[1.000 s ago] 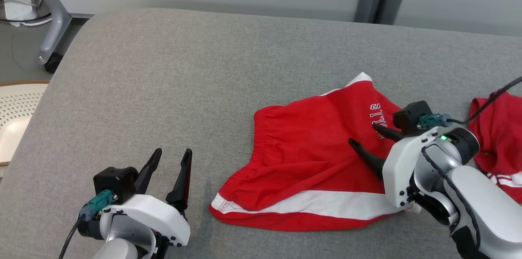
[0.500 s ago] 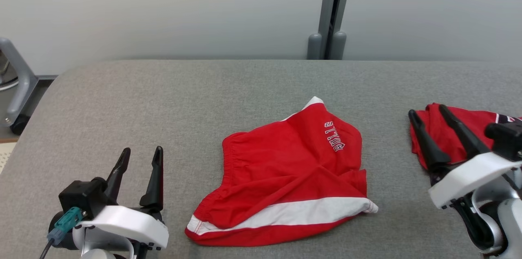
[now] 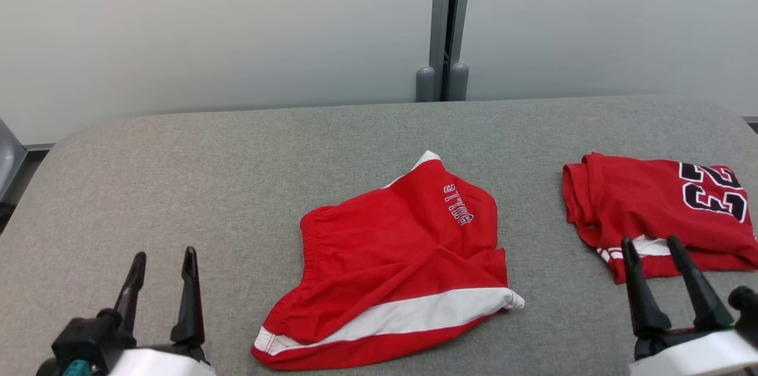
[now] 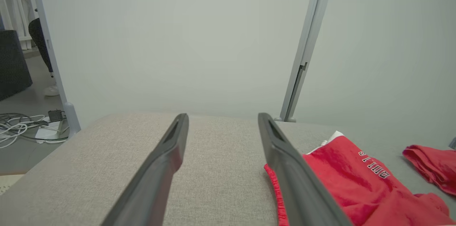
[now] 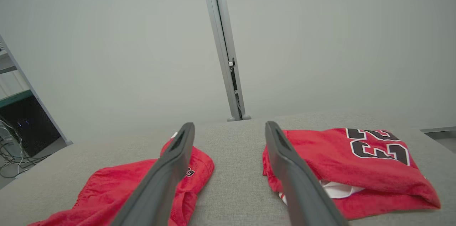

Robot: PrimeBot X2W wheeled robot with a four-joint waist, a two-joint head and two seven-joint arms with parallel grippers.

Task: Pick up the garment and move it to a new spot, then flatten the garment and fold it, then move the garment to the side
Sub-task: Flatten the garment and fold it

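The garment, red shorts [image 3: 402, 257] with a white stripe and white lettering, lies loosely folded on the grey padded table [image 3: 237, 174], near its middle. In the left wrist view the shorts [image 4: 342, 172] sit to the right of my fingers; in the right wrist view the shorts [image 5: 117, 187] are at lower left. My left gripper [image 3: 164, 255] stands open at lower left, apart from the cloth, with its fingers spread and empty [image 4: 223, 115]. My right gripper [image 3: 651, 241] stands open at lower right, holding nothing [image 5: 229, 124].
A folded red jersey [image 3: 657, 210] with black numbers lies at the table's right, just beyond my right gripper, and the jersey [image 5: 356, 162] shows a white layer underneath. A grey wall with a vertical post [image 3: 444, 21] backs the table. Cables [image 4: 21, 130] lie on the floor at left.
The head camera has lifted and turned. My right gripper has drawn back off the shorts to the lower right. The shorts keep their shape and the left gripper stays open.
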